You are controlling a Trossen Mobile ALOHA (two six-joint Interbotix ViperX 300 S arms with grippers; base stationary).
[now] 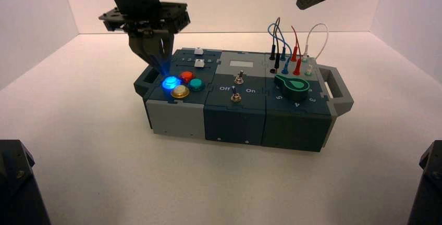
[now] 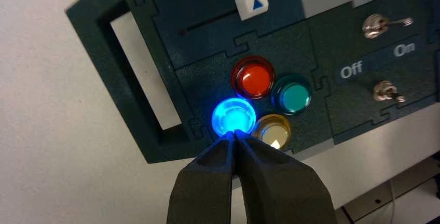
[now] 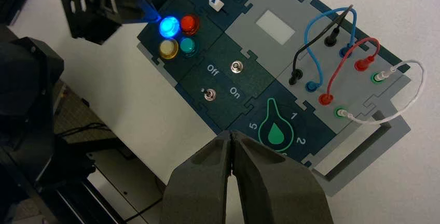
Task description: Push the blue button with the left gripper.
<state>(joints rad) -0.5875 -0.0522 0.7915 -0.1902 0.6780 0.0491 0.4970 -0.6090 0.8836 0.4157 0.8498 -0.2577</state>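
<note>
From my station I see the left gripper (image 2: 234,135) at the near left part of the box (image 1: 234,122), its two fingers closed together and narrow, with nothing between them. The tips point down at the blue button (image 2: 233,117), which glows brightly. I think the fingers are kept together so that they make one firm point, good for pressing a small dome. In the left wrist view the tips overlap the edge of the button, but I cannot tell if they really touch it. The blue button sits left of the yellow button (image 2: 272,132) and the red button (image 2: 253,78), with the teal-green button (image 2: 291,95) farther right. These neighbours are very close, so a press that slides to the right could catch the yellow one; I would go straight down, then lift. The glow may mean that the press is already registered, but this is only my judgement. The right gripper (image 3: 231,135), also closed and narrow, waits above the right side, probably to leave room for the left arm.
</note>
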